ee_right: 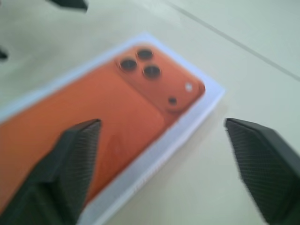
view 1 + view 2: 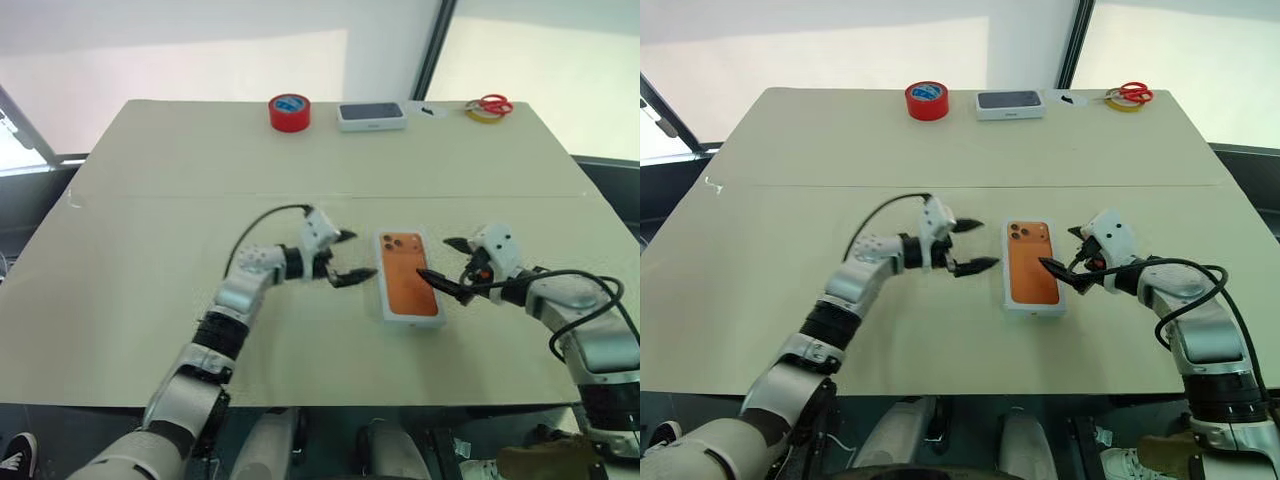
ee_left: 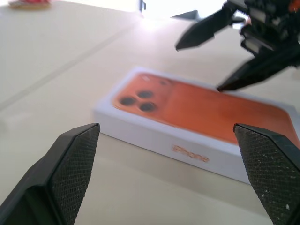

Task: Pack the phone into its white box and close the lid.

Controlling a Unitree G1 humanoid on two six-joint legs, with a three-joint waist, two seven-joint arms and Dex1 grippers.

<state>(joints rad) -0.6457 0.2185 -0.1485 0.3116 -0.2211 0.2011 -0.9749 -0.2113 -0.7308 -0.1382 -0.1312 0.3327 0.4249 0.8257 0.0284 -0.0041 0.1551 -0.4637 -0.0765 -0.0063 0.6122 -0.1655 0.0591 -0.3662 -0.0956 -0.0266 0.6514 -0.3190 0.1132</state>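
Observation:
The lid [image 2: 407, 277], white with an orange phone picture on its top, lies flat in the middle of the table and covers the white box beneath it. The phone itself is hidden. My left gripper [image 2: 362, 255] hangs just off the lid's left side, pointing at it, jaws open and empty. My right gripper [image 2: 434, 258] is at the lid's right edge, also open, its lower fingertip over the lid's rim. The left wrist view shows the lid [image 3: 187, 117] between my open fingers [image 3: 75, 164], apart from them. In the right wrist view the lid [image 1: 117, 117] lies ahead of the open fingers.
Along the table's far edge stand a red tape roll [image 2: 289, 112], a white box with a dark phone picture [image 2: 371, 115] and red-handled scissors on a yellow ring [image 2: 488, 107]. A seam [image 2: 200, 196] runs across the table behind the lid.

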